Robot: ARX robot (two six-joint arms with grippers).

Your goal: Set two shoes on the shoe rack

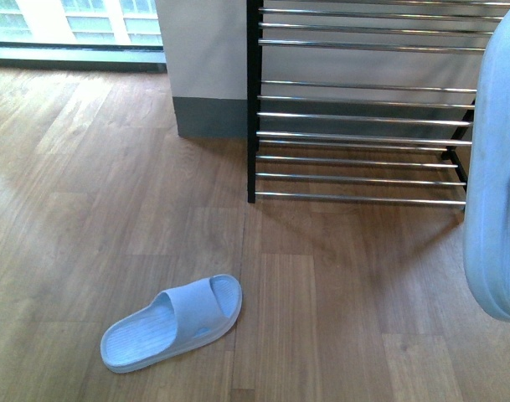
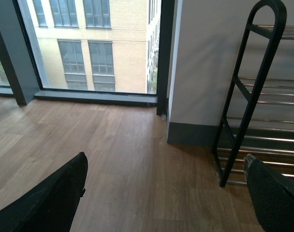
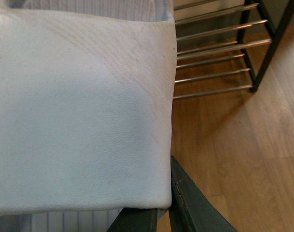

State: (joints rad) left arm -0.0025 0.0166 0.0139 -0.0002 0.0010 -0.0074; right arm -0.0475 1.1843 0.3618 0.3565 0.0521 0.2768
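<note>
wood plank floor runs back to a window wall, with the shoe rack (image 1: 252, 126) standing against a pale wall. the right gripper (image 3: 167, 205) has its dark fingers (image 3: 195, 208) closed on the strap edge of the lifted slide (image 1: 496, 167), which hangs in front of the rack's right end. the second slide (image 1: 175, 322) lies on the floor, well out from the rack's left end. the left gripper (image 2: 165, 164) is spread wide, holding nothing, well back from the rack's black side frame (image 2: 253, 87).

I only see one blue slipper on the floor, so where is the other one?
The other slide hangs at the front view's right edge, held by the right gripper, off the floor in front of the right end of the shoe rack.
</note>
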